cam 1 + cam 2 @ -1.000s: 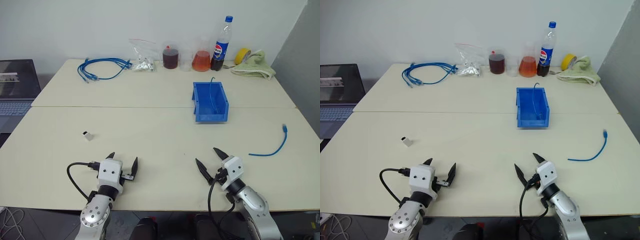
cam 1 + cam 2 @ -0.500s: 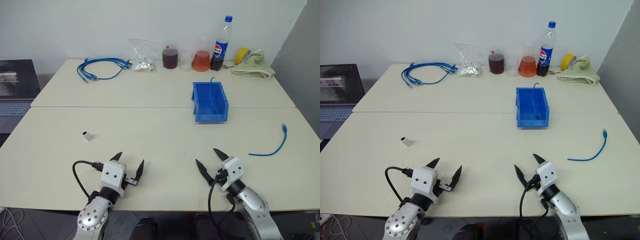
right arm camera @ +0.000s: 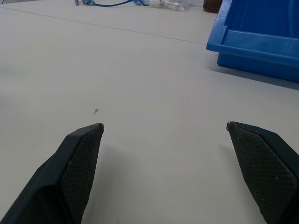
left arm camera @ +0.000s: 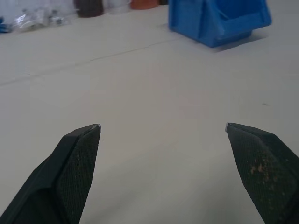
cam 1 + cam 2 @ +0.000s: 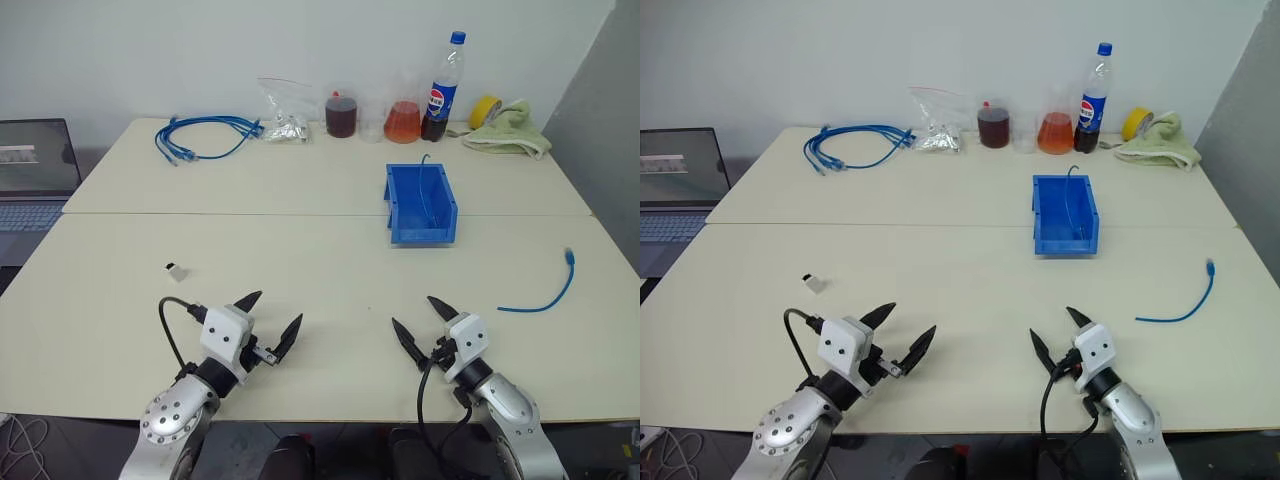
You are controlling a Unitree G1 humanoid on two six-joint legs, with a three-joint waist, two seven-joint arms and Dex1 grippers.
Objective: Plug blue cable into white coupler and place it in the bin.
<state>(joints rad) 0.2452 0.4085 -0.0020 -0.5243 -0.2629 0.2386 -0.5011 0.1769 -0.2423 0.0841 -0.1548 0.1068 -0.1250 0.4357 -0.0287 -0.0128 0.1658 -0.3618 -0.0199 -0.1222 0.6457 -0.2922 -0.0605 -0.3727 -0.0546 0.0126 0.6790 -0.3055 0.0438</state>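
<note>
Claws both spread wide, empty; left claw (image 5: 275, 312) angled rightward; right claw (image 5: 421, 318) angled leftward, low over table (image 5: 330, 270).

A: Where do the two head views look from?

B: High behind the near table edge, tilted forward and down, taking in the whole table (image 5: 320, 255) up to the wall at twelve o'clock. They share nearly everything, one set slightly sideways of the other.

A: And the wrist cameras?

B: Low, close over the tabletop, looking almost level. Both catch the bin (image 4: 219, 18) ahead; the head views show it around one o'clock.
</note>
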